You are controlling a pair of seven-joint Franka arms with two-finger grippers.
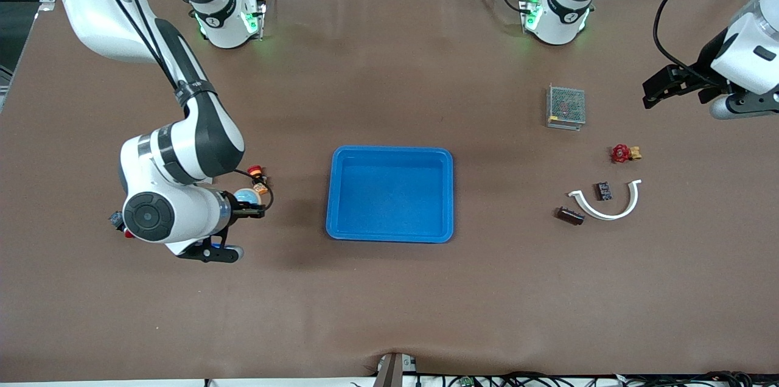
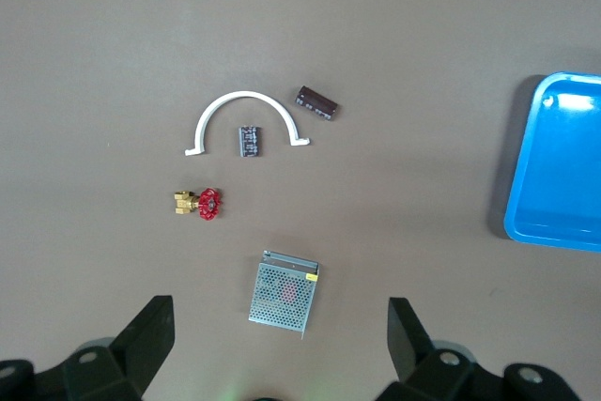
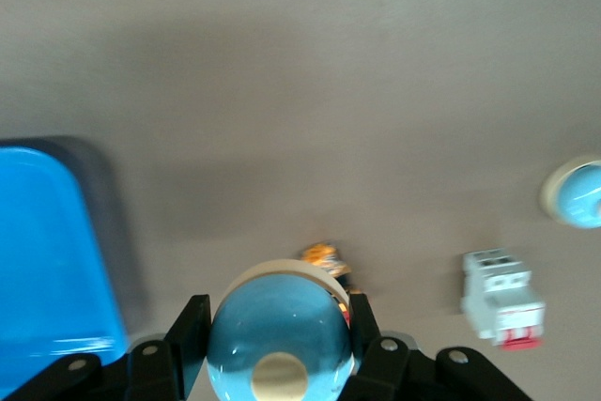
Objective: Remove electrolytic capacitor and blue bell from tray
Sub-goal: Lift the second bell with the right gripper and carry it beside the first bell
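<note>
The bell, a blue dome with a cream rim, sits between the fingers of my right gripper, which is shut on it. In the front view this gripper holds the bell well above the table, beside the blue tray toward the right arm's end. The capacitor, a dark brown cylinder, lies on the table toward the left arm's end, next to a white curved clip. My left gripper hangs open and empty over that end. Its wrist view looks down on the capacitor.
Near the capacitor lie a perforated metal box, a red-handled valve and a small dark module. A white breaker, a second blue dome and an orange-and-red part lie around my right gripper.
</note>
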